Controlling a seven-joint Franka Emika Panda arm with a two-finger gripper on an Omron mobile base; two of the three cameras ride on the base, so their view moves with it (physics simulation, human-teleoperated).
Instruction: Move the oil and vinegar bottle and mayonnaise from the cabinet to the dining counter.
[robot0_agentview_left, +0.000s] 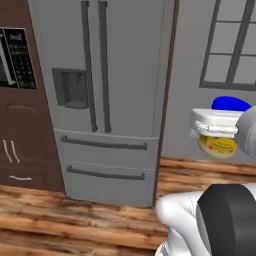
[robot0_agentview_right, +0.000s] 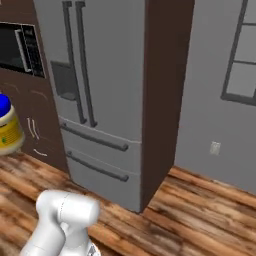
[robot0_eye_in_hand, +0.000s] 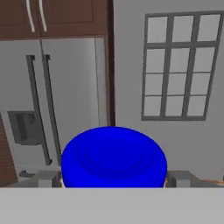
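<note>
The mayonnaise is a short yellowish jar with a bright blue lid, and it hangs in the air well above the wooden floor. My gripper is shut on it, the white hand reaching in from the right across the jar just under the lid. In the hand view the grey fingers sit tight against both sides of the jar. From the right base view the mayonnaise shows at the far left edge, partly cut off.
A tall grey fridge with two long vertical handles stands straight ahead. Dark brown cupboards with a microwave are on its left. A grey wall with a window is on the right, over a wooden floor.
</note>
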